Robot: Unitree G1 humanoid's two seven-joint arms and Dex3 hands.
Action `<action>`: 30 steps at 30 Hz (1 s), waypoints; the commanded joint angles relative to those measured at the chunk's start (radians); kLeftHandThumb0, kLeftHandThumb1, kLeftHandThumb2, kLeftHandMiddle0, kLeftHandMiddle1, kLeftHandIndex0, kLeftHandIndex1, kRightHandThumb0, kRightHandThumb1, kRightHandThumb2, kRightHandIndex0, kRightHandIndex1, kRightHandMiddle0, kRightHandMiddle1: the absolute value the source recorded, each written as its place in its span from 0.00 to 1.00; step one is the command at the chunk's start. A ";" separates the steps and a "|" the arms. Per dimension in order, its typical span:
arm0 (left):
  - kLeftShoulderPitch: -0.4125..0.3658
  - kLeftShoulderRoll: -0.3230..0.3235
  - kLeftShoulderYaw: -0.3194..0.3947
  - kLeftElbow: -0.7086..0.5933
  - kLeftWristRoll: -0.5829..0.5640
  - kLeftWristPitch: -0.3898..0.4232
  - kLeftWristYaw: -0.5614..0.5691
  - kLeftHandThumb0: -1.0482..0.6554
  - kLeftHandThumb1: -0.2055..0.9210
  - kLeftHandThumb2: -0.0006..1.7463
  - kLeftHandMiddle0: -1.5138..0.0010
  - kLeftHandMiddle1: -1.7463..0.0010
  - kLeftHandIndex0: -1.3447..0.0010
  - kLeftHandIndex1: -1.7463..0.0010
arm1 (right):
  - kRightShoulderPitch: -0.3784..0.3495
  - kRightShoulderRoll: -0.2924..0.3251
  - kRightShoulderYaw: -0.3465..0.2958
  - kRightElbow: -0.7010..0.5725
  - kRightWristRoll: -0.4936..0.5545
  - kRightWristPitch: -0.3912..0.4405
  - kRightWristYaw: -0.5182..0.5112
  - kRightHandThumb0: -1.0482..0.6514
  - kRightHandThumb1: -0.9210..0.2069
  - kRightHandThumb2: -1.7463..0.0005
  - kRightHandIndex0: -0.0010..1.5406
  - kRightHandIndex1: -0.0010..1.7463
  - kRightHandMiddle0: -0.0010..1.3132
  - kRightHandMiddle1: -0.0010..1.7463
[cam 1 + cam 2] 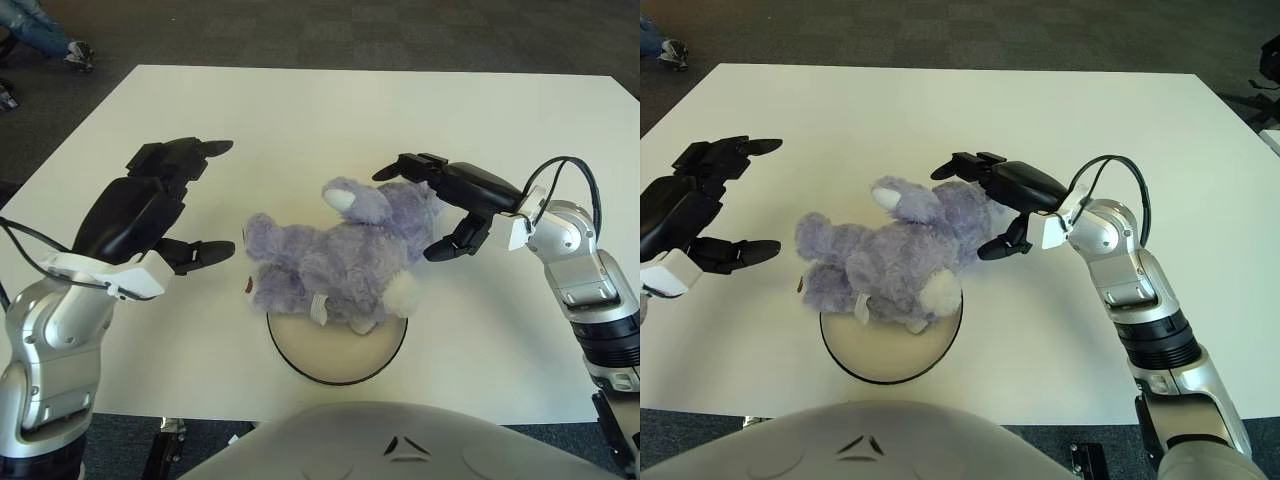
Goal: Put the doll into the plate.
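Both of my hands are open, fingers spread and gripping nothing. Taking the plate [338, 352] as the landmark: it is a round, pale dish with a dark rim, sitting at the near edge of the white table [330, 120], directly in front of my body. A fluffy lavender stuffed animal lies on its side across the far rim of that plate, part of its body over the dish and part spilling onto the table beyond and to the left (its head end, with a pale ear, points away from the plate and slightly right). My left hand [165, 215] hovers to the left of the plate and farther from me than it, well clear of the toy. My right hand [440, 205] is beyond and to the right of the plate, its fingertips around the toy's head; I cannot tell whether they touch the fur. I judge the toy only partly placed, since it overhangs the rim.
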 commanded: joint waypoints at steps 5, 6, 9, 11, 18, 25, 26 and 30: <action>-0.011 -0.022 0.010 0.013 -0.044 -0.032 0.033 0.03 0.87 0.31 0.98 0.75 1.00 0.64 | -0.008 -0.022 -0.054 -0.014 0.004 0.001 -0.015 0.29 0.59 0.41 0.02 0.32 0.00 0.41; -0.011 -0.026 0.009 0.014 -0.050 -0.035 0.036 0.02 0.88 0.30 0.98 0.75 1.00 0.64 | -0.007 -0.023 -0.060 -0.016 0.007 0.001 -0.015 0.29 0.60 0.41 0.02 0.32 0.00 0.41; -0.017 -0.034 0.006 0.028 -0.059 -0.061 0.053 0.03 0.88 0.30 0.97 0.75 1.00 0.63 | -0.004 -0.029 -0.087 -0.023 0.018 0.009 -0.012 0.30 0.61 0.41 0.02 0.32 0.00 0.42; -0.021 -0.036 0.004 0.040 -0.054 -0.086 0.069 0.03 0.89 0.29 0.97 0.74 1.00 0.61 | -0.004 -0.035 -0.102 -0.026 0.024 0.012 -0.010 0.30 0.62 0.41 0.03 0.32 0.00 0.42; -0.039 -0.020 -0.007 0.087 0.022 -0.151 0.112 0.03 0.93 0.28 0.95 0.70 1.00 0.58 | -0.026 -0.057 -0.138 -0.013 0.011 0.013 -0.016 0.34 0.68 0.38 0.03 0.32 0.00 0.46; -0.078 -0.013 -0.025 0.119 0.090 -0.158 0.130 0.03 0.95 0.26 0.93 0.66 1.00 0.60 | -0.040 -0.055 -0.145 -0.007 -0.029 0.029 -0.048 0.35 0.71 0.36 0.01 0.31 0.00 0.48; -0.089 -0.021 -0.031 0.126 0.096 -0.145 0.136 0.03 0.95 0.26 0.93 0.66 1.00 0.60 | -0.043 -0.053 -0.148 -0.006 -0.037 0.035 -0.056 0.35 0.71 0.36 0.01 0.31 0.00 0.48; -0.119 -0.056 -0.049 0.142 0.106 -0.104 0.154 0.04 0.94 0.26 0.92 0.65 1.00 0.61 | -0.050 -0.055 -0.152 -0.004 -0.057 0.057 -0.073 0.38 0.72 0.35 0.00 0.31 0.00 0.51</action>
